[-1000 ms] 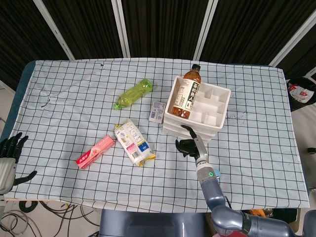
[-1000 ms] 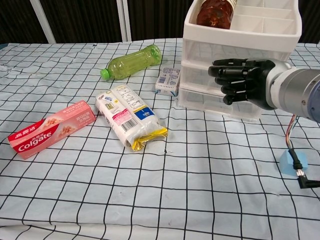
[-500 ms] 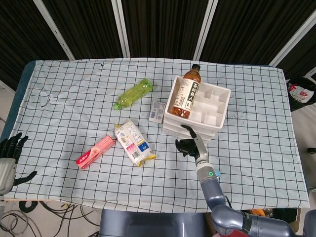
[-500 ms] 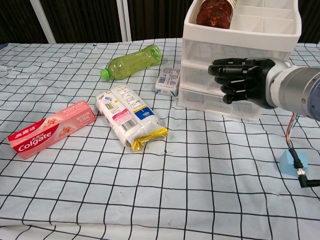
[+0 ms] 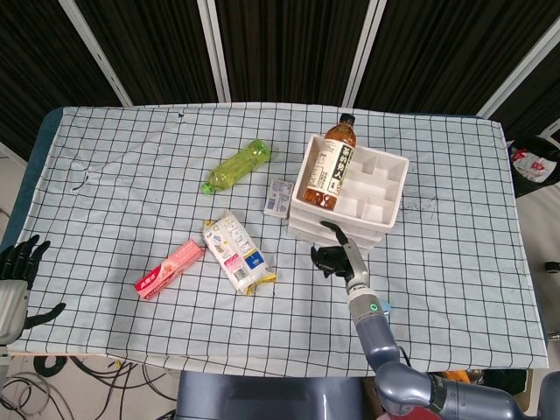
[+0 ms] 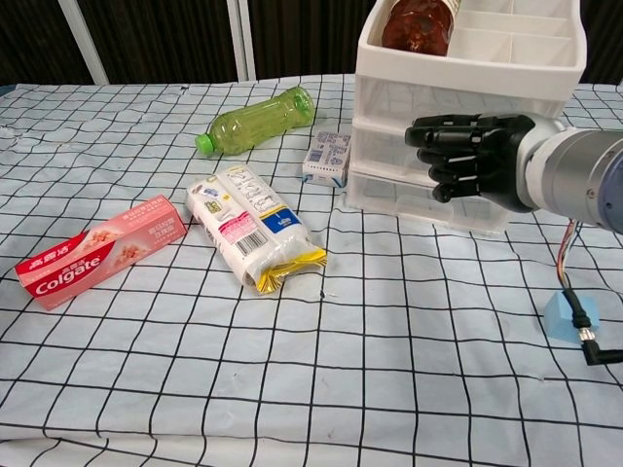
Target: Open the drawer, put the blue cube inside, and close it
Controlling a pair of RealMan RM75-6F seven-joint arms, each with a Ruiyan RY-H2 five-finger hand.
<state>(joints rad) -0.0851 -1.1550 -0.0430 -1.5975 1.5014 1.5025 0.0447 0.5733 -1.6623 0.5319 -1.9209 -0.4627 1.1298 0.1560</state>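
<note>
The white drawer unit (image 5: 385,208) (image 6: 384,146) stands right of the table's middle, its drawers closed, with a brown tea bottle (image 5: 331,166) lying in its top tray. My right hand (image 5: 332,257) (image 6: 467,156) hovers right in front of the drawer fronts, fingers curled in with nothing held; contact with a handle is not discernible. The small blue cube (image 6: 562,315) (image 5: 385,307) lies on the cloth beside my right forearm, partly behind a black cable. My left hand (image 5: 17,273) hangs off the table's near left corner, fingers spread and empty.
A green bottle (image 5: 236,165), a small white-blue carton (image 5: 279,198), a snack packet (image 5: 236,253) and a pink Colgate box (image 5: 169,269) lie left of the drawer unit on the checked cloth (image 5: 131,175).
My right hand has stayed in place at the drawer front. Nothing has moved.
</note>
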